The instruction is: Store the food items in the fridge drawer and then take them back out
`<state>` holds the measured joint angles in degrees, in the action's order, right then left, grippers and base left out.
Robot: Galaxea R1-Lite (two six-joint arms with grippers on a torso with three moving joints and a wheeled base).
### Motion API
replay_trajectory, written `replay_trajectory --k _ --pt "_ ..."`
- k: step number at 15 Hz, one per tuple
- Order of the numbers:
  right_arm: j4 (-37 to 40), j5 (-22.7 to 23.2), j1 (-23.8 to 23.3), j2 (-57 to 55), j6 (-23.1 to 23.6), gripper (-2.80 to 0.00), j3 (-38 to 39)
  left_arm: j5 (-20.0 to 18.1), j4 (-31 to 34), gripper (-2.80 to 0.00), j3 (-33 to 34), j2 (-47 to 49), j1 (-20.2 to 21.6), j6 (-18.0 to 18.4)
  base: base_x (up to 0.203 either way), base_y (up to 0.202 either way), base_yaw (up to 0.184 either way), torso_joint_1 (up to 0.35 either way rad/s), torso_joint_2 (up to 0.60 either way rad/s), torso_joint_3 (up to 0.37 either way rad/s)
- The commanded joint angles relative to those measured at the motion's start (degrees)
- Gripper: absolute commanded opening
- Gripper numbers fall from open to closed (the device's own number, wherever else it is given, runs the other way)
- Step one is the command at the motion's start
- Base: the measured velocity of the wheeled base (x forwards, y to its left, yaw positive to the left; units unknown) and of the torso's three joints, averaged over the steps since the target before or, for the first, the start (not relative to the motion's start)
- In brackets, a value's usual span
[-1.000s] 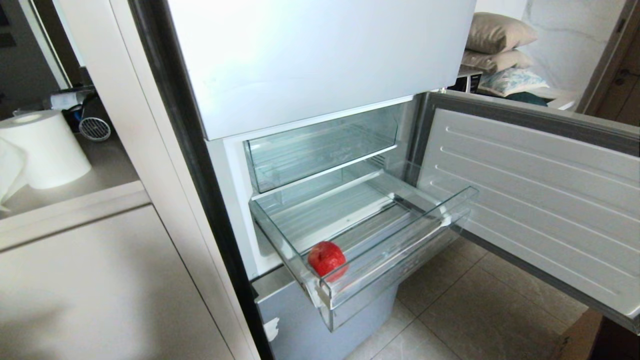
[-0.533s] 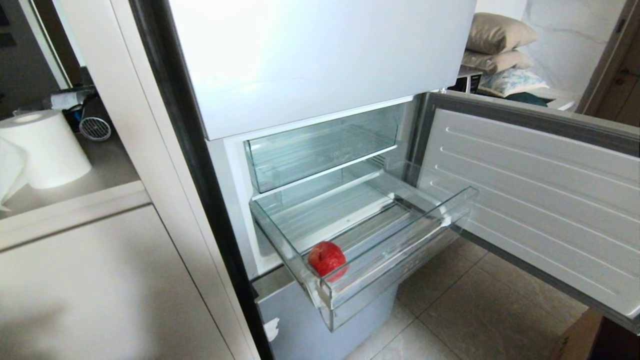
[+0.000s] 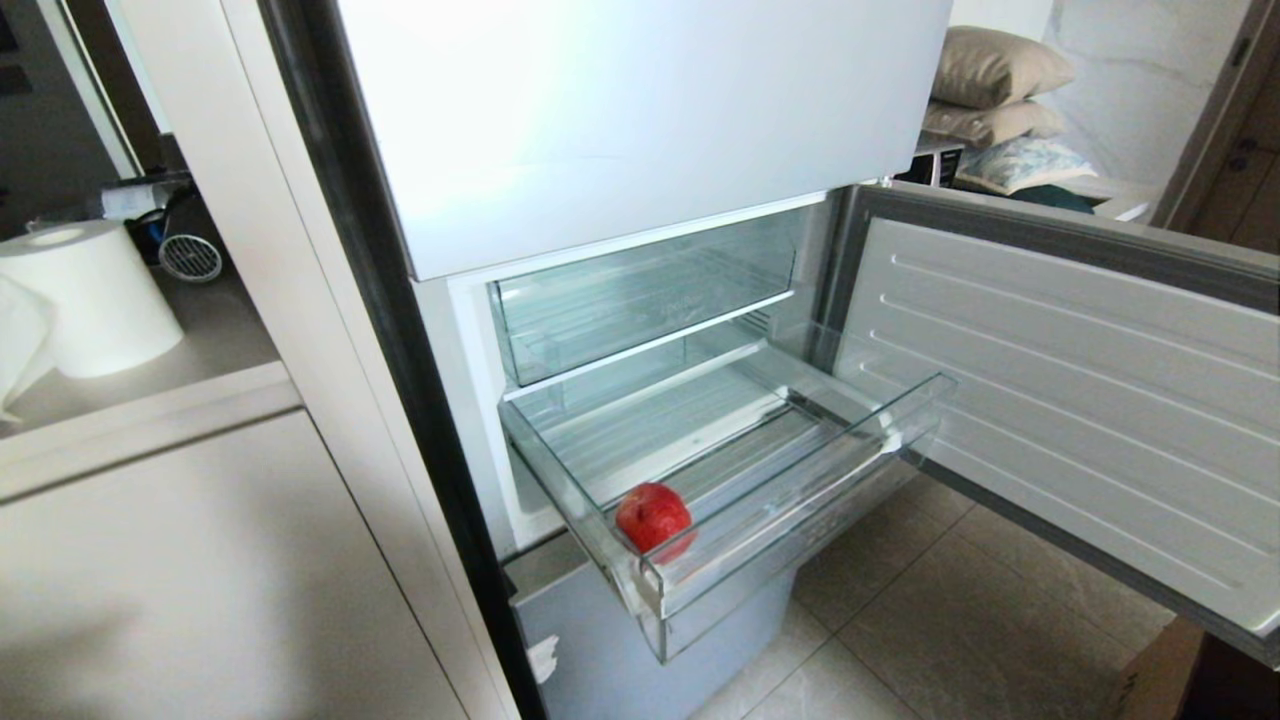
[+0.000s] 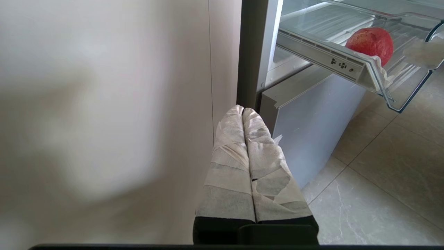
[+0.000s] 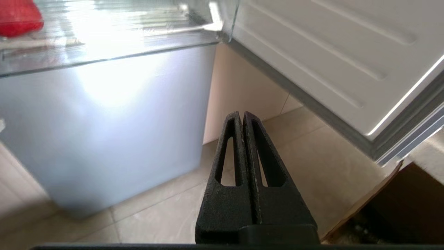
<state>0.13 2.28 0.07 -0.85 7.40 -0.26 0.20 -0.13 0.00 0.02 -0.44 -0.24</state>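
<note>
The clear fridge drawer point(image 3: 800, 530) is pulled out of the pale blue-grey fridge. One red round fruit point(image 3: 653, 517) lies in its front left corner, against the transparent lip; no other food item shows. Neither arm is in the head view. The left wrist view shows my left gripper point(image 4: 242, 110) shut and empty, its tape-wrapped fingers low beside the fridge's left edge, below the drawer point(image 4: 326, 60) and the fruit point(image 4: 369, 41). My right gripper point(image 5: 241, 114) is shut and empty too, low over the floor, under the drawer's front lip point(image 5: 104, 52), with the fruit point(image 5: 19, 17) far off.
The fridge door point(image 3: 1080, 400) stands open on the right. An upper clear bin point(image 3: 640, 290) sits pushed in above the drawer. A paper towel roll point(image 3: 95, 295) stands on the counter at the left. A cardboard box point(image 5: 409, 201) is on the tiled floor beneath the door.
</note>
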Motion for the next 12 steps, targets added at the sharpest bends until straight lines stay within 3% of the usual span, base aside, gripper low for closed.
replay_trajectory --k 1,8,12 --pt "0.22 -0.17 -0.07 0.76 -0.29 -2.8 0.34 0.05 -0.04 -2.8 0.0 -0.02 0.0 -0.02 0.0 0.0 0.0 0.0 0.0 0.0" --pt "0.22 -0.17 0.01 0.8 -0.46 -2.8 0.34 0.05 0.03 -2.8 0.0 -0.02 0.0 -0.02 0.0 -0.001 0.008 0.0 0.0 0.0" --pt "0.22 -0.17 0.01 0.76 -0.54 -2.8 0.34 0.0 -0.04 -2.8 0.0 -0.02 0.0 -0.02 0.003 -0.007 0.159 0.003 0.0 0.003"
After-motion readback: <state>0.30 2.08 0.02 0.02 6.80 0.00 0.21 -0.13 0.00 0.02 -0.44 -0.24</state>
